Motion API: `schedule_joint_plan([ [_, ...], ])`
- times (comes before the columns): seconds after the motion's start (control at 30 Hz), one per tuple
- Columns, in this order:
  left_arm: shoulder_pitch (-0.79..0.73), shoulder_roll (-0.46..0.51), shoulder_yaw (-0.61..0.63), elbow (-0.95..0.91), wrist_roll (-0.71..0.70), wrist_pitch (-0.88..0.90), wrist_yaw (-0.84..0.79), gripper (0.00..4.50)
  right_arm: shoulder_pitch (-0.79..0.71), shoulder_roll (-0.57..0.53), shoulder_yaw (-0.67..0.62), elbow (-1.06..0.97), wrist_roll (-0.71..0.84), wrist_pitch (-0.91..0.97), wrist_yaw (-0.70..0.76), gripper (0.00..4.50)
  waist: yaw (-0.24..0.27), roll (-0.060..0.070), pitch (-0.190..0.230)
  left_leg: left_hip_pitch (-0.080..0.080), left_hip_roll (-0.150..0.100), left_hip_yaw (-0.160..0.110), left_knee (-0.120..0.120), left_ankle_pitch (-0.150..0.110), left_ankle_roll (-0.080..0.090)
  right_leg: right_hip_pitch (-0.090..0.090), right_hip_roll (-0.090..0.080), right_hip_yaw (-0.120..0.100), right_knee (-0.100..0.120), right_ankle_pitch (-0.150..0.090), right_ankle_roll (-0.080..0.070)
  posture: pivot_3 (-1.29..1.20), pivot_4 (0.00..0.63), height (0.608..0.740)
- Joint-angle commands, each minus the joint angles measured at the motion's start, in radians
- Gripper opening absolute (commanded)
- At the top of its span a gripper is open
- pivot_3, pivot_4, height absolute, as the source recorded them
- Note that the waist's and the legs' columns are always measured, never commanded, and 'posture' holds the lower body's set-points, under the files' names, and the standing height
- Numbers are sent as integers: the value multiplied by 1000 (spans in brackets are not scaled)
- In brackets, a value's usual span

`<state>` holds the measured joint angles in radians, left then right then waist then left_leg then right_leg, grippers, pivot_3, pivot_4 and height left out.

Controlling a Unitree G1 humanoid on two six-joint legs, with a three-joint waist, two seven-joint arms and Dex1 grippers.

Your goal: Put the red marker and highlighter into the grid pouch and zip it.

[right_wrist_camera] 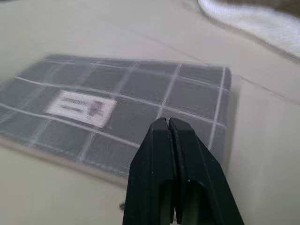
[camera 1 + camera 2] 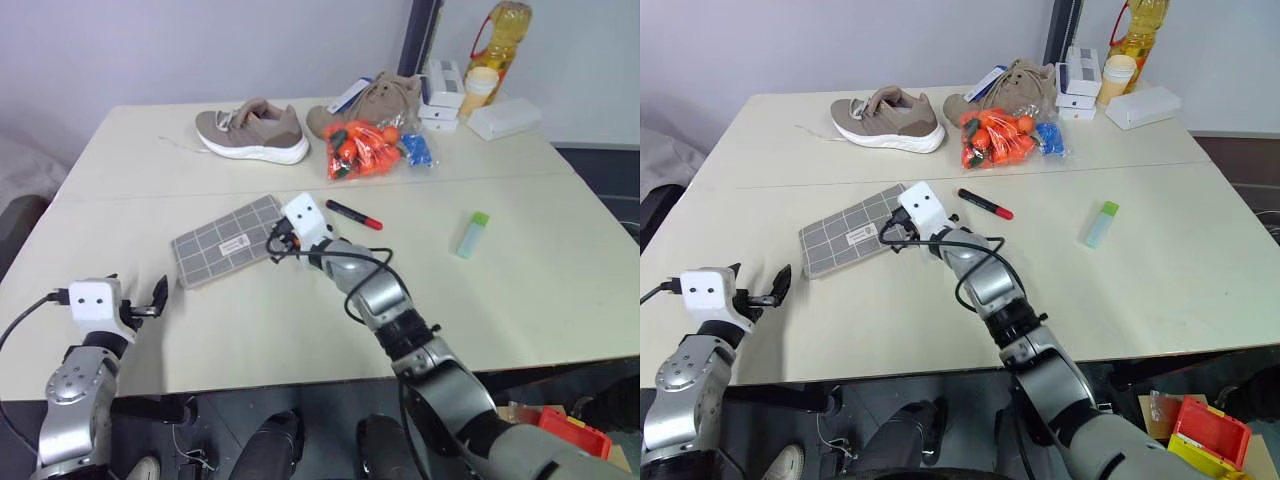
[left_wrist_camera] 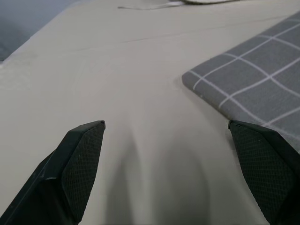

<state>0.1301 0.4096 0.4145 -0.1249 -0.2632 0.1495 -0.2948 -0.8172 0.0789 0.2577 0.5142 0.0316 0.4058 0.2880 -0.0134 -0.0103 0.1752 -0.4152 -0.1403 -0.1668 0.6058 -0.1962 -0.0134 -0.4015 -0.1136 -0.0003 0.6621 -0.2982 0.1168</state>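
Note:
The grid pouch (image 2: 225, 242) lies flat on the table left of centre, its white label facing up. My right gripper (image 2: 277, 243) hovers at the pouch's right end, its fingers (image 1: 161, 136) pressed shut with nothing visible between them. To the right of that hand lies the red marker (image 2: 353, 215), black with a red end. Further right, the pale green highlighter (image 2: 472, 235) rests alone on the table. My left gripper (image 2: 155, 298) is open near the table's front left edge, short of the pouch's corner (image 3: 253, 79).
Along the back of the table (image 2: 560, 300) stand two tan shoes (image 2: 252, 132), a bag of orange items (image 2: 365, 148), stacked white boxes (image 2: 442, 95), a yellow bottle (image 2: 500, 40) and a white case (image 2: 505, 118).

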Motion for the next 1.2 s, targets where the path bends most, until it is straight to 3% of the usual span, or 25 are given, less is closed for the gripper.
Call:
schedule_joint_plan([
  [0.03,33,45,32,-11,23,-45,-26,4500,-49,26,-54,99,7,12,-31,59,-1,0,0,0,0,0,0,0,0,0,0,0,0,0,0,0,150,740],
  [0.27,76,148,17,40,89,-132,-104,4500,-53,39,-91,144,20,45,-13,59,-5,0,0,2,1,0,-6,2,-3,-3,0,1,2,1,-2,0,150,740],
  [0.43,32,259,-80,181,234,-343,-167,4500,-40,45,-85,125,16,38,-3,59,-4,1,-1,5,2,0,-11,4,-5,-3,0,1,2,1,-3,0,150,740],
  [0.63,-212,333,-258,518,361,-664,-239,4500,-18,59,-68,103,6,33,3,59,-1,1,-1,5,2,-1,-12,4,-6,-3,1,1,2,2,-3,0,150,740],
  [0.83,-404,347,-361,789,403,-883,-291,4500,6,65,-62,70,-2,45,-2,59,-8,1,-2,5,2,-1,-12,5,-7,-4,1,1,3,2,-3,0,150,740],
  [0.97,-510,349,-418,929,415,-986,-343,3147,28,64,-64,33,-9,60,-12,0,-5,1,-2,5,2,-1,-12,5,-7,-4,1,1,3,2,-3,0,150,740],
  [1.17,-574,342,-434,1022,394,-1067,-357,44,48,56,-67,-1,-17,69,-20,0,-8,1,-2,5,2,-1,-12,6,-7,-4,1,1,5,2,-3,0,150,740],
  [1.2,-577,338,-433,1025,387,-1071,-361,44,50,55,-69,-6,-15,66,-20,0,-9,1,-2,5,2,-1,-12,6,-7,-4,1,1,4,2,-3,0,150,740],
])
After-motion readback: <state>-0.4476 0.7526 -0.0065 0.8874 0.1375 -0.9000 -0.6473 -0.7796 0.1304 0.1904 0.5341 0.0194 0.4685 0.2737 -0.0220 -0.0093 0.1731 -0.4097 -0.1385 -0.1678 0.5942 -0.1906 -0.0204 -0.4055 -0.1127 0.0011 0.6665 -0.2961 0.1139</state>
